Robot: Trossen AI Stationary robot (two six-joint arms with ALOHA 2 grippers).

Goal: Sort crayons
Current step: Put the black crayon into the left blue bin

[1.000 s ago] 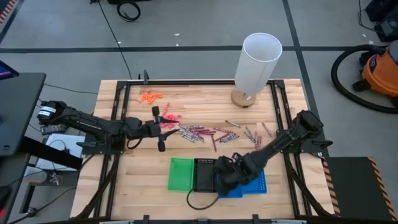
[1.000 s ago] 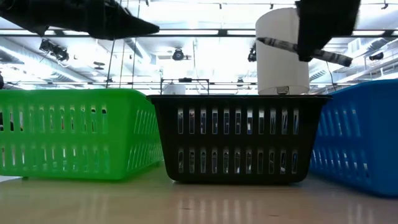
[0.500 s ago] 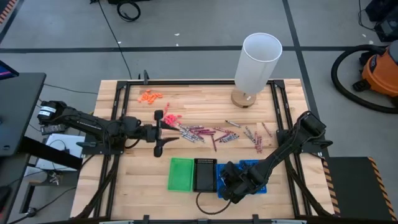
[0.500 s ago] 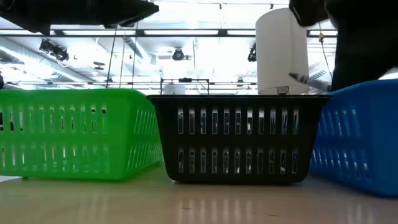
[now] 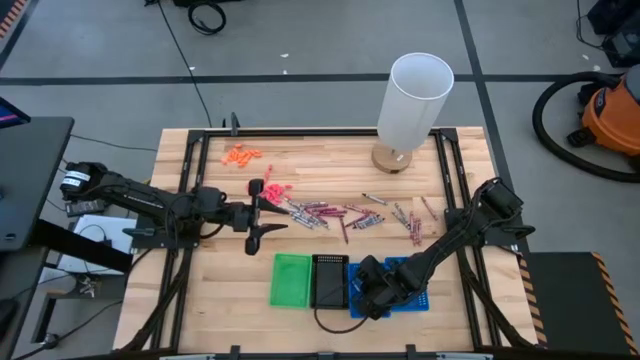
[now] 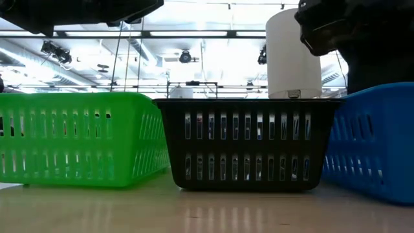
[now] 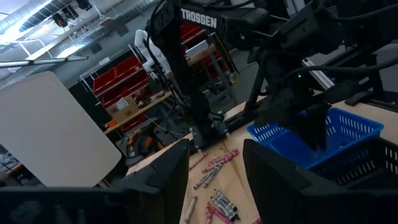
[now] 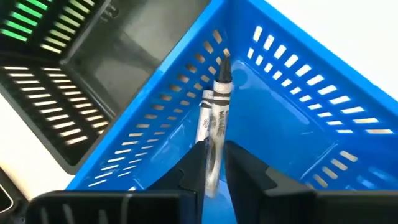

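We saw the right gripper (image 5: 366, 296) low over the blue basket (image 5: 412, 288), at the near right of the table. In the right wrist view its fingers (image 8: 191, 163) stood narrowly apart with a grey crayon (image 8: 214, 119) between them, its tip pointing into the basket; whether they gripped it firmly we could not tell. The left gripper (image 5: 256, 210) hung with its fingers partly open at the left end of the loose crayons (image 5: 345, 214), which lay scattered across the middle of the table (image 5: 230, 290). The black basket (image 5: 329, 281) sat between the blue one and the green basket (image 5: 291, 279).
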